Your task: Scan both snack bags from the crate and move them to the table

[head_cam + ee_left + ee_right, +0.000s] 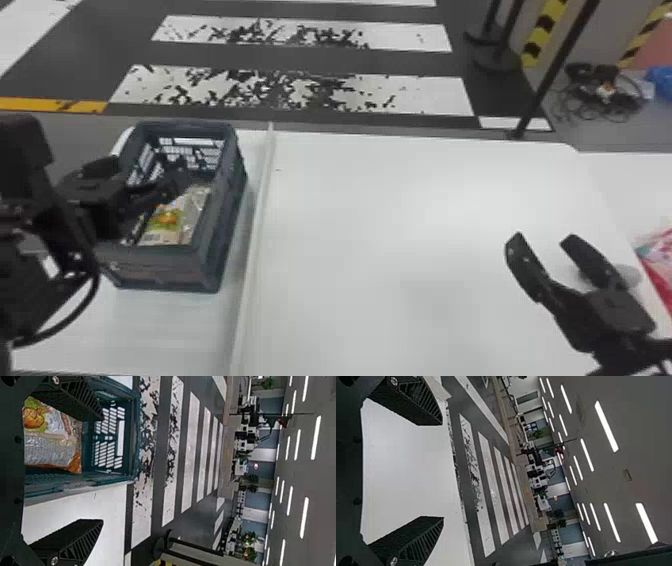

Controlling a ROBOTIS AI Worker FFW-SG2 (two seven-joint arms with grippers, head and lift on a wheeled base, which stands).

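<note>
My left gripper (145,187) is over the dark blue-grey crate (157,265), its fingers apart. Inside the crate lies snack packaging (167,220), green and orange with a silvery part; whether this is one bag or two I cannot tell. The left wrist view has the open left gripper (101,469) with one finger over the crate (134,455) and the packaging (51,447) behind that finger. My right gripper (544,239) stands open above the right part of the white table (400,225); its own view gives the right gripper (442,470) holding nothing.
A raised pale strip (257,225) runs along the table just right of the crate. At the right edge lies red and pink packaging (662,265), near a grey round object (627,275) partly behind the right gripper. Black posts (555,70) stand beyond the table.
</note>
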